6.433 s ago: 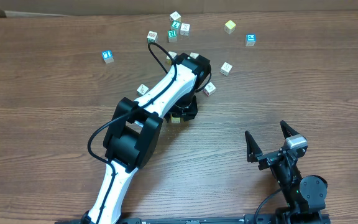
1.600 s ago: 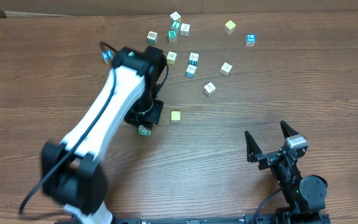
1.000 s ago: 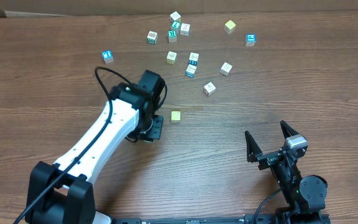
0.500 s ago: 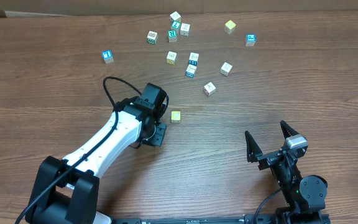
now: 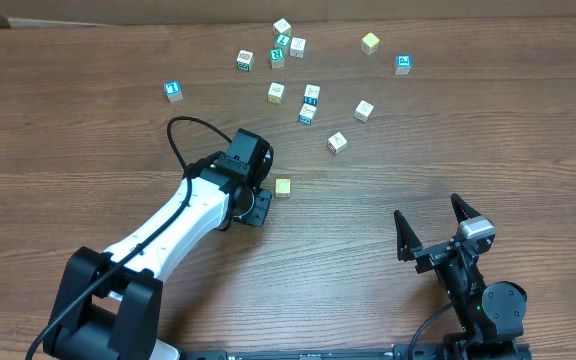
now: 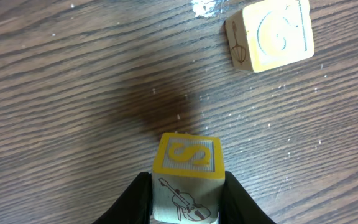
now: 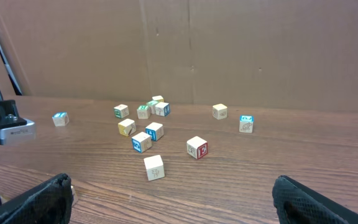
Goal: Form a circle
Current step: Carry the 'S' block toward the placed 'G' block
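**Left arm** point(image 5: 183, 225): reaches from the near-left corner diagonally toward the middle of the table point(image 5: 528, 130). Its wrist is bent downward and a cable loops above it.

**Left pincer** point(image 5: 255, 210): points down at the wood. Its fingers point(image 6: 132, 199) are pressed against both sides of a block with a yellow S face point(image 6: 187, 163), and a violin drawing shows on that block's side. The block hangs just above the wood.

**Pale yellow block** point(image 5: 283, 187): lies on the table just beside the left pincer, ahead and to the right of its fingertips, apart from the held block.

**Circle**: not yet formed; only these two blocks are at this spot.

**Loose blocks** point(image 5: 308, 100): scattered well beyond the left pincer, on its far side.

**Right pincer** point(image 5: 427, 208): well to the right of the left one, jaws spread wide, holding nothing.

**Change**: about a second and a half ago the left pincer stood further left. It has since swung right, close to the pale yellow block, and has barely shifted in the last half second. The pale yellow block, the loose blocks and the right pincer lie as before.
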Motion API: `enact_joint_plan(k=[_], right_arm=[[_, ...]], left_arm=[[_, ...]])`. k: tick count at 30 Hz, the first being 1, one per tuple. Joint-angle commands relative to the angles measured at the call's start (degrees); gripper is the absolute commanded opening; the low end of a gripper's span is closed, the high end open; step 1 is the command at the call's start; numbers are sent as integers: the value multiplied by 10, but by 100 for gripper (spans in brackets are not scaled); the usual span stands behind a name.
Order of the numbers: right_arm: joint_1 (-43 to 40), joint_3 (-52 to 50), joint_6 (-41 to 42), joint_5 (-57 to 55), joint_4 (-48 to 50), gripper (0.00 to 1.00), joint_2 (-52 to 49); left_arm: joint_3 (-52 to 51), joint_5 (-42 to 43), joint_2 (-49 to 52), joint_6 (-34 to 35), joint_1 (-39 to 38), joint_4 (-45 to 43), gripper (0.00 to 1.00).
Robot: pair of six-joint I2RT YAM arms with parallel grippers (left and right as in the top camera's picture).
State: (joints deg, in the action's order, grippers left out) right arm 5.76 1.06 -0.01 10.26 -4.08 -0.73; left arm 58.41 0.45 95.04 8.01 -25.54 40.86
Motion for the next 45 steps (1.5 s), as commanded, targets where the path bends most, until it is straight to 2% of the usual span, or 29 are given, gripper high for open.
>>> enact_joint_plan(k=[1, 8, 22, 33, 40, 45], right_arm=[[3, -6, -1, -2, 3, 100, 6], [3, -6, -1, -2, 3, 100, 6], [3, -6, -1, -2, 3, 100, 6], [3, -6, -1, -2, 3, 100, 6], [3, -6, -1, -2, 3, 100, 6], [3, -6, -1, -2, 3, 100, 6]], left_arm=[[-6, 22, 11, 10, -5, -8, 24], [-6, 22, 12, 17, -5, -19, 25], [-6, 70, 12, 191, -16, -23, 24], [-5, 64, 12, 257, -54, -22, 22], [12, 51, 12, 259, -83, -10, 19], [64, 19, 12, 258, -88, 56, 19]])
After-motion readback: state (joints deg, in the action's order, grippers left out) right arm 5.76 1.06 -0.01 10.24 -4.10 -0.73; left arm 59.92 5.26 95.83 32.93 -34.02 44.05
